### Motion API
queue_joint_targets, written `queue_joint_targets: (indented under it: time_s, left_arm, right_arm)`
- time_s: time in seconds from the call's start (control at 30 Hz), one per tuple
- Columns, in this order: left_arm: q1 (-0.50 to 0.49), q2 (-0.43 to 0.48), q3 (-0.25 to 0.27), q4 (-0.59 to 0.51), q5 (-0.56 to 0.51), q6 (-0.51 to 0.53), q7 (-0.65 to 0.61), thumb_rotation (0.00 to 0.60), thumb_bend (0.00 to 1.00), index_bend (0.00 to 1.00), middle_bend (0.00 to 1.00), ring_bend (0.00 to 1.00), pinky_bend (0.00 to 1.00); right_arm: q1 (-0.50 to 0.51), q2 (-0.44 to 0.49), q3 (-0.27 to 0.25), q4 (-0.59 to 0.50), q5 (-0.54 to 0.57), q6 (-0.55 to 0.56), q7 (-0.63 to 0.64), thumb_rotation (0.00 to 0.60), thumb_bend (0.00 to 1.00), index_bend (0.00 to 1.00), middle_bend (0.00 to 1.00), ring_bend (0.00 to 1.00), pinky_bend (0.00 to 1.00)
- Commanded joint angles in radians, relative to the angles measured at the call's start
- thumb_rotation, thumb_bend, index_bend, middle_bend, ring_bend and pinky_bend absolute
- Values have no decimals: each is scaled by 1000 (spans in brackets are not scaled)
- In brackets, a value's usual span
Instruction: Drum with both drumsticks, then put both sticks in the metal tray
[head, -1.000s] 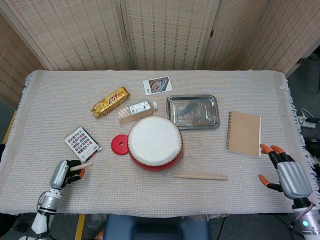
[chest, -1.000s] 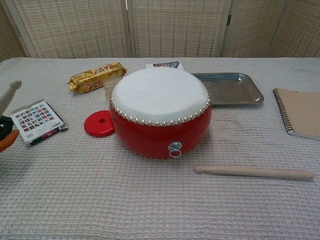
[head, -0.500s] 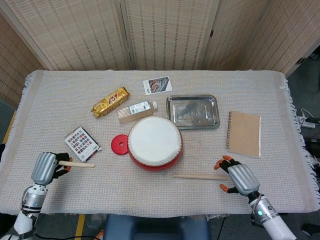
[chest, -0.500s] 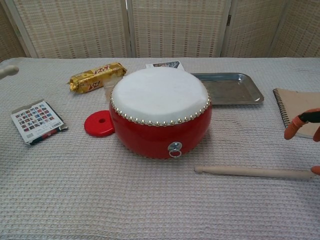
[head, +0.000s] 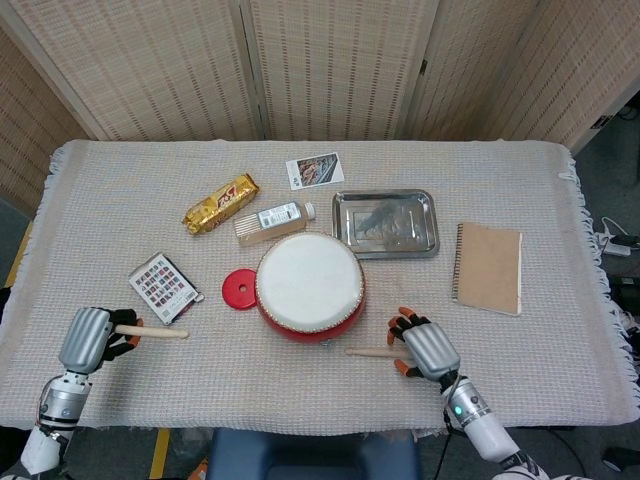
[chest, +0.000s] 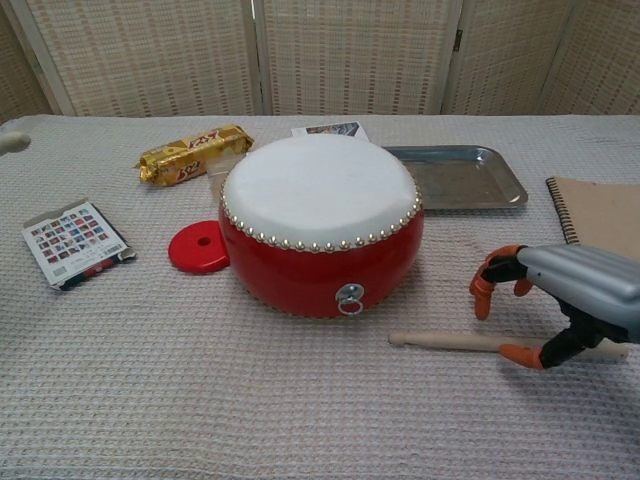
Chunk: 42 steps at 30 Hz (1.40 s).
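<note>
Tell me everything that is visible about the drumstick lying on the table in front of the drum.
The drumstick on the table is a plain, pale wooden rod with a rounded tip pointing left. It lies flat on the woven cloth, roughly parallel to the table's front edge, just in front of the red drum and apart from it. The right hand is over its right part with fingers spread around it; a closed grip is not visible.

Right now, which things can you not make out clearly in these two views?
- Right hand over the lying drumstick: neither view shows whether the fingers touch it yet; the hand covers the stick's far end.
- Left hand and its drumstick: chest view cuts them at the left edge, only the stick tip shows.
- Small bottle: label too small to read in head view; the drum hides it in chest view.
</note>
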Motion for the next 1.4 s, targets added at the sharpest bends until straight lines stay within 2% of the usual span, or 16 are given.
queue_joint_targets:
  time_s: [0.03,0.53,0.77,0.87,0.97,1.1,1.17,1.23,1.33,1.4]
  left_arm:
    - [0,2,1,2,-2,-4,-3,600,789,982,1000,1000,1000]
    - [1,12,13,5,-9,-23,-25,600,789,979,1000,1000,1000]
    - [5,15,13,10,-11,-17,-45,600,784,979,1000,1000,1000]
    - [7,16,12,8,-12,-13,-49,600,777,979,1000,1000,1000]
    - [9,17,11,5,-14,-9,-51,600,777,979,1000,1000,1000]
    - [12,20,8,0,-17,-5,-53,600,776,979,1000,1000,1000]
    - [13,21,8,-4,-19,-7,-54,600,776,979,1000,1000,1000]
    - [13,21,8,-7,-19,-8,-53,600,775,979,1000,1000,1000]
    - [12,21,10,-13,-18,-11,-48,600,773,979,1000,1000,1000]
    - [10,21,10,-18,-16,-13,-43,600,770,979,1000,1000,1000]
  right_arm:
    - [19,-24,8,15,23,-17,-21,600,266,470,250,51,291]
    - [62,-88,-13,61,59,-33,-100,600,290,502,250,53,291]
    - [51,-82,-7,49,24,20,-10,600,393,646,250,91,291]
    - [43,-32,18,-13,19,32,128,600,398,663,257,117,293]
    - [33,47,56,-85,12,34,348,600,398,668,283,144,297]
    - [18,150,103,-120,-10,21,750,600,398,668,309,172,299]
    - [11,191,118,-103,-40,13,996,600,398,668,324,196,301]
    - [14,226,104,-53,-109,3,1233,600,398,668,336,217,311]
    - [26,223,78,50,-187,14,1559,600,398,666,346,239,318]
    - [40,207,51,125,-234,23,1716,600,398,654,347,244,321]
